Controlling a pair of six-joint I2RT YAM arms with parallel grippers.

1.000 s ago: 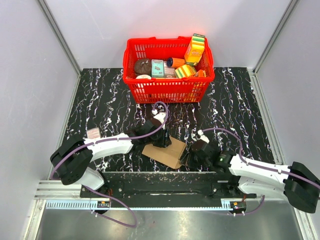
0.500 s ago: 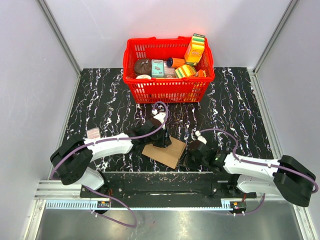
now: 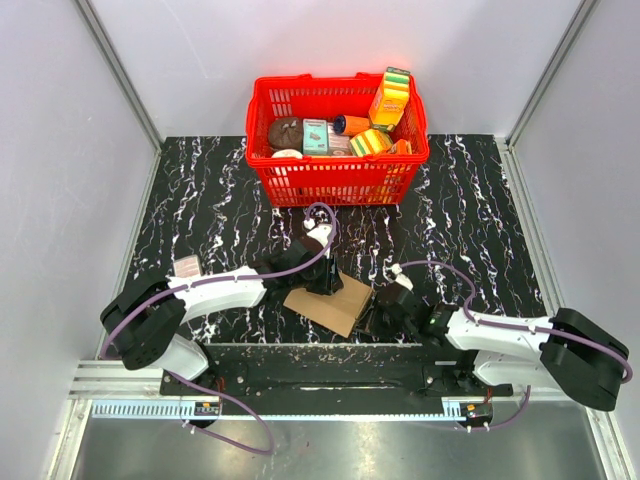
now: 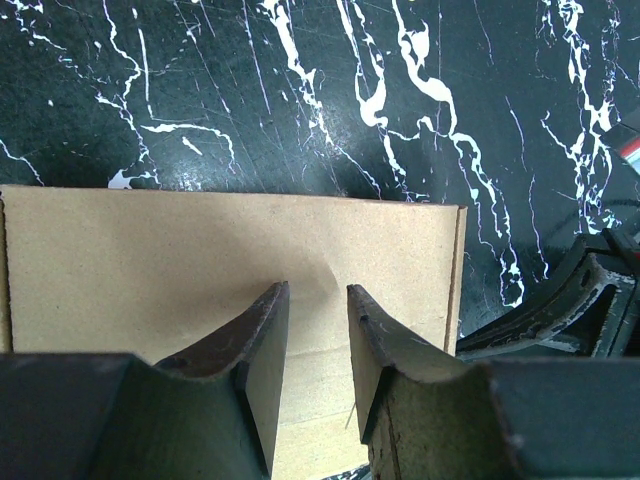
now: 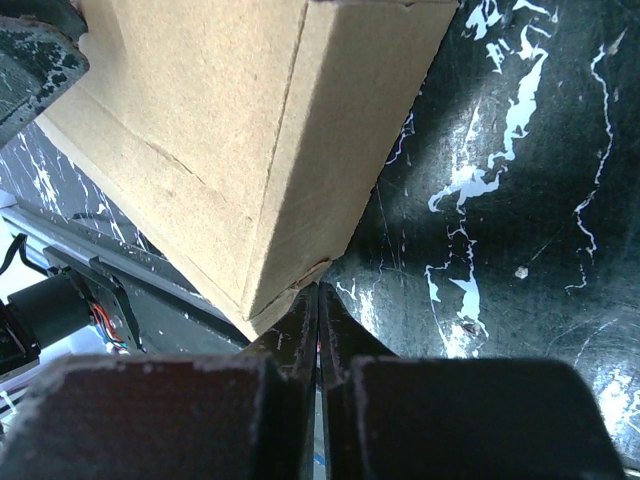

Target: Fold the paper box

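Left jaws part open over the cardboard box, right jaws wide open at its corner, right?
No: the right jaws are shut, tips together at the cardboard box corner; the right wrist view shows it. The rest holds.

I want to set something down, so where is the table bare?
Bare table lies left of the red basket and right of it, behind the right arm. Front centre is crowded: left tool and right tool at the paper box.

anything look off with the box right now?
Slightly. The paper box lies skewed on the table, and its near corner looks a bit split or crushed, right where the shut right pincer sits. Nothing spilled.
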